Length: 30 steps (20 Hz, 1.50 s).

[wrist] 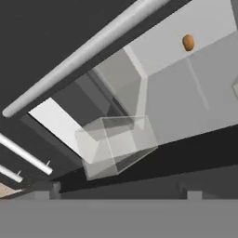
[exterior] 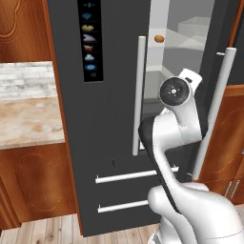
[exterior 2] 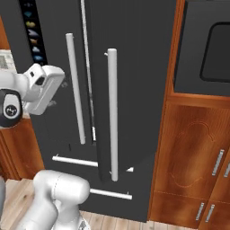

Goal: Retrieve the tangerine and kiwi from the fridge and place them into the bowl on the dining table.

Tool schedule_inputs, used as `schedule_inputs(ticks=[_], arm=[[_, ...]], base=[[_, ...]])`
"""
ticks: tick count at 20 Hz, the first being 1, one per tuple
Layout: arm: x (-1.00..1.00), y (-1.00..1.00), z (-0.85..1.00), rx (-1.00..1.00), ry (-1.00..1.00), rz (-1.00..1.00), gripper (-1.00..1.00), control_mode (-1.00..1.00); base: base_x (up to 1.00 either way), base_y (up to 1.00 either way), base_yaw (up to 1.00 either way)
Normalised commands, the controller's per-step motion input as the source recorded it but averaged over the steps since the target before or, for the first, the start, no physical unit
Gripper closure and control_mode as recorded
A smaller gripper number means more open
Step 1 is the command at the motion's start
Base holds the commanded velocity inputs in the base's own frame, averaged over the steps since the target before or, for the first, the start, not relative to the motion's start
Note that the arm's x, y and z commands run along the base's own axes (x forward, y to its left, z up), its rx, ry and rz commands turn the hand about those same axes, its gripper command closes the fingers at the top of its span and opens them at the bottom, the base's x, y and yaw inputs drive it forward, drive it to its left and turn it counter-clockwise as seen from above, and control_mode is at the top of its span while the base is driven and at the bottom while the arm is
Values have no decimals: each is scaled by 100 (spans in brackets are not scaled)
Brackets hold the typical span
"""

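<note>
A home kitchen: a tall dark fridge (exterior: 109, 119) with bar handles, reddish wood cabinets (exterior 2: 193, 152), a stone tabletop (exterior: 26, 119), a plank floor (exterior: 43, 231) and a built-in oven (exterior 2: 209, 45).

fridge (exterior: 109, 119) stands between counter (exterior: 28, 119) on its left and wood cabinets (exterior 2: 193, 152) on its right | right door (exterior 2: 134, 90) ajar, two drawers (exterior: 128, 190) below | tangerine (exterior: 159, 38), probably, on an upper shelf inside | clear bin (wrist: 116, 145) lower inside

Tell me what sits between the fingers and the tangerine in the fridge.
In the hand view, a clear bin sits between the fingers and the tangerine; beyond it, bare pale fridge interior.
</note>
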Motion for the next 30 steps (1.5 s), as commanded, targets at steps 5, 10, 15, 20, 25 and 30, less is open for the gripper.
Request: schedule_inputs(ticks=[5,10,15,20,25,30], arm=[[70,-34,0,-11,43,-2,-100,-100],[98,-41,-1,-5,8,0,-100,-100],[100,-42,-24,-2,5,0,-100,-100],[41,-49,-28,-5,6,-9,-100,-100],[-83,-93,-8,-1,7,-27,-100,-100],[-100,-69,18,-1,-1,-17,-100,-100]], base=[[0,0,0],[0,0,0],[0,0,0],[0,0,0],[0,0,0],[0,0,0]])
